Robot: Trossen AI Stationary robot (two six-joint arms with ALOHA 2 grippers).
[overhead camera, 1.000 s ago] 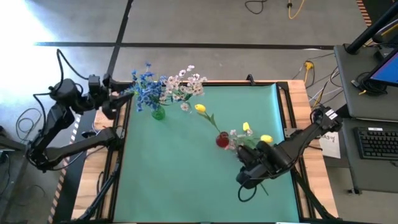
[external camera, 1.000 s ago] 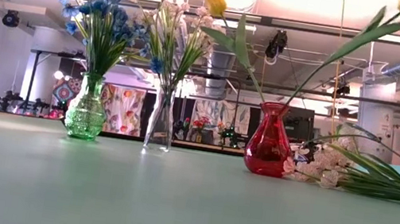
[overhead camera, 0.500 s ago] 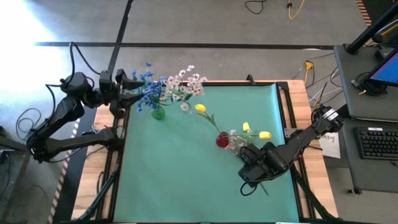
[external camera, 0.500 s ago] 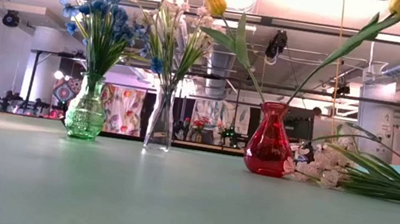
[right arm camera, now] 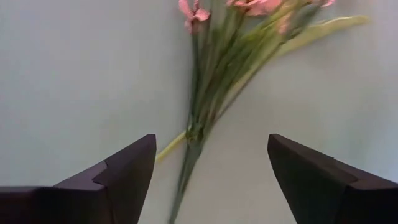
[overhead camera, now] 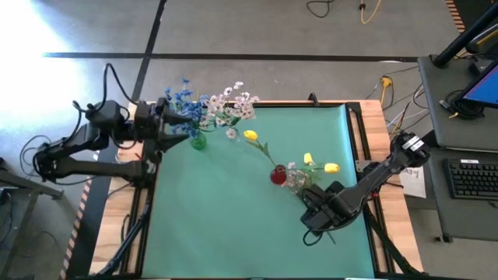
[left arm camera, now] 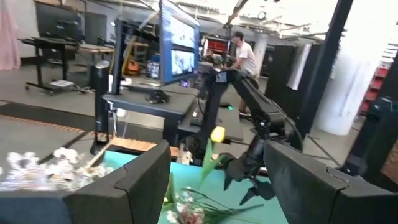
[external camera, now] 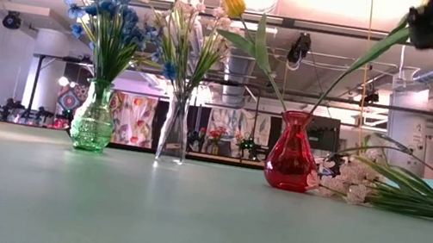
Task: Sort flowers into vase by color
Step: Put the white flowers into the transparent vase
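Observation:
A green vase (external camera: 94, 120) holds blue flowers (external camera: 103, 12). A clear vase (external camera: 172, 136) holds pale pink-white flowers (external camera: 184, 20). A red vase (overhead camera: 278, 175) holds yellow flowers (overhead camera: 250, 135). Beside the red vase, a bunch of pink-white flowers (right arm camera: 214, 81) lies flat on the table on its stems and blossoms. My right gripper (right arm camera: 211, 142) points down above it, open, a finger on each side of the stems and clear of them. My left gripper (overhead camera: 179, 129) is level and open by the green vase at the table's far left, with nothing between its fingers (left arm camera: 143, 180).
The green mat (overhead camera: 233, 225) lies bare across its near half. Wooden table edges (overhead camera: 373, 124) run along both sides. A desk with a keyboard (overhead camera: 471, 175) stands to the right. In the left wrist view, a person (left arm camera: 245, 53) stands in the room beyond.
My right gripper has gone down toward the bunch lying on the table and now shows at the top right of the low view. My left arm has swung round, carrying its gripper toward the table's right, up to the green vase.

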